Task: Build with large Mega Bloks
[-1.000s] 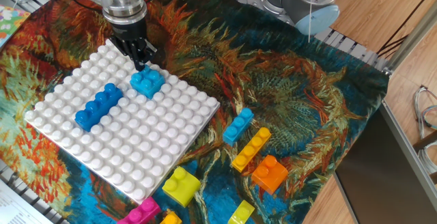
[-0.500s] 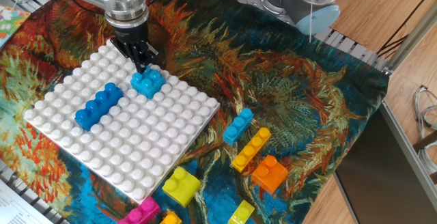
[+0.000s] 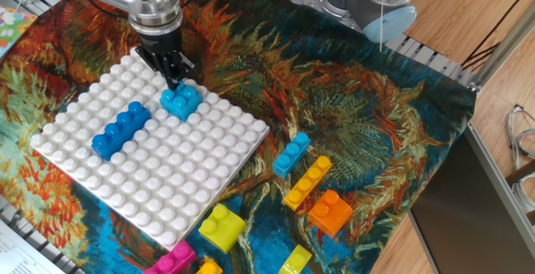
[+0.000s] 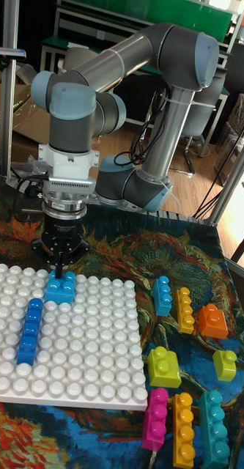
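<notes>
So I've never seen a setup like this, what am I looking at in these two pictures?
It is one grey robot arm with a two-finger hand, seen from two fixed cameras: one above the table's side, one facing the arm. On a painted cloth lies a white studded baseplate. Two bricks sit on it: a dark blue brick and a light blue brick. The hand is right over the light blue one, fingers close together; whether it grips it is unclear. Loose bricks in yellow, orange, pink and blue lie on the cloth beside the plate.
</notes>
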Motion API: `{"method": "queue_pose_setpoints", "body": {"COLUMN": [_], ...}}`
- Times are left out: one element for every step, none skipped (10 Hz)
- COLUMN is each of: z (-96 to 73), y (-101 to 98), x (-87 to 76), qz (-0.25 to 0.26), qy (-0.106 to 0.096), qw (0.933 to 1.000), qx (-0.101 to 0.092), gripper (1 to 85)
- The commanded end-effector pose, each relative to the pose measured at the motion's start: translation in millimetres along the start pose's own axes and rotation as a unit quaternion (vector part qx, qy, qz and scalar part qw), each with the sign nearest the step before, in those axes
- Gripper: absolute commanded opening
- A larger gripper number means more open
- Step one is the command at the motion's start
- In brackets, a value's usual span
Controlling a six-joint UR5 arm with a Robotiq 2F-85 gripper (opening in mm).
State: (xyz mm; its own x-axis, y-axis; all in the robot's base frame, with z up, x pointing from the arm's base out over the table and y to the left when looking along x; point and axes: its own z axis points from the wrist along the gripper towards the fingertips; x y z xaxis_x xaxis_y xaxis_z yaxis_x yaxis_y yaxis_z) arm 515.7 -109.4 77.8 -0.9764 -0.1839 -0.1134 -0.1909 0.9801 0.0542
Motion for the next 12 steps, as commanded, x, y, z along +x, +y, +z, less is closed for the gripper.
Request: {"method": "queue_pose_setpoints", "body": {"z": [-10.0,-14.6,-19.7,-19.7,-19.7,-19.7,-19.7,-19.7,-19.7,-19.7,-19.7,-20.0], "y": [0.9,1.2,1.9,3.4,3.4,1.9,-0.1,-5.0,0.5,4.4,5.7,25.1], "x": [-1.6,-2.8,-3.6,-3.9,-3.9,-3.6,-3.3,-1.5,1.5,0.8,-0.7,-7.0], "qz": [0.004,0.007,0.014,0.019,0.019,0.022,0.023,0.021,0.021,0.019,0.021,0.030], "qy": [-0.004,-0.005,-0.003,-0.003,-0.003,-0.003,-0.002,0.001,0.007,0.006,0.003,-0.003], "qw": [1.0000,1.0000,0.9999,0.9998,0.9998,0.9998,0.9997,0.9997,0.9998,0.9998,0.9997,0.9995], "qx": [-0.007,-0.002,0.000,-0.003,-0.003,0.000,0.004,0.013,0.003,-0.005,-0.007,-0.009], "gripper": [1.3,1.3,1.3,1.3,1.3,1.3,1.3,1.3,2.0,6.7,12.3,25.0]}}
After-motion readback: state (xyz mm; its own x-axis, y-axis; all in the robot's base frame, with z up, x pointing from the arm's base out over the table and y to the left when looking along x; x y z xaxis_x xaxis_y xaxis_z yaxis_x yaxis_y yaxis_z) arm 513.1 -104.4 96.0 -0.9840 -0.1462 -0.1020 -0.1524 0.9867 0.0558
